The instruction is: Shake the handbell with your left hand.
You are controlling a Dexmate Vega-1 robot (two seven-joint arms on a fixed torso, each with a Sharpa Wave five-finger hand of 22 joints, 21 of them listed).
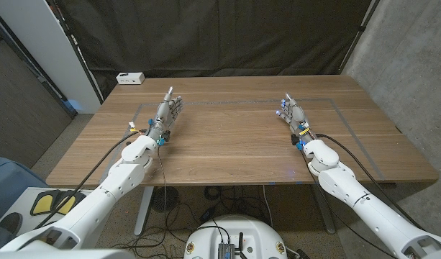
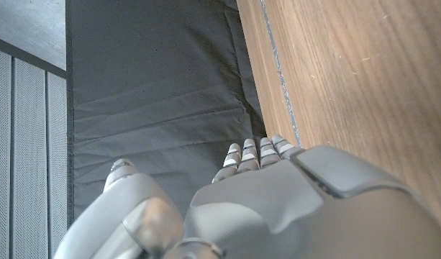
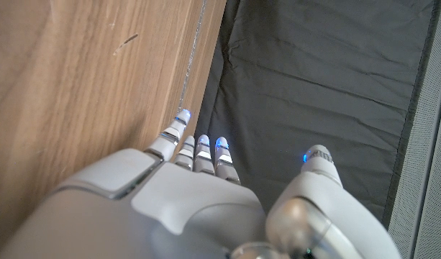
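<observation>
Two hands are held above the wooden worktop (image 1: 234, 137), one to each side, well apart from each other. Left hand (image 1: 168, 111) is held edge-down above the robot's left half of the worktop, its fingers (image 1: 175, 101) stretched out straight toward the far edge and holding nothing. From the left wrist view the same hand (image 2: 278, 194) shows its palm side, the fingertips (image 2: 260, 149) lying close together beside the wood, with the thumb set apart from them. Right hand (image 1: 292, 114) mirrors it above the other half, also edge-down, fingers (image 1: 286, 104) extended and grasping nothing; small blue lights glow at its fingertips (image 3: 198, 147) in the right wrist view, where the thumb again stands apart from the rest.

No handbell can be seen on the worktop in any of the pictures, so I cannot tell where it is.

A faint taped rectangle (image 1: 335, 108) marks the worktop's surface around both hands. A small white box (image 1: 130, 78) rests at the far left corner. A dark curtain (image 1: 220, 36) hangs behind the worktop.
</observation>
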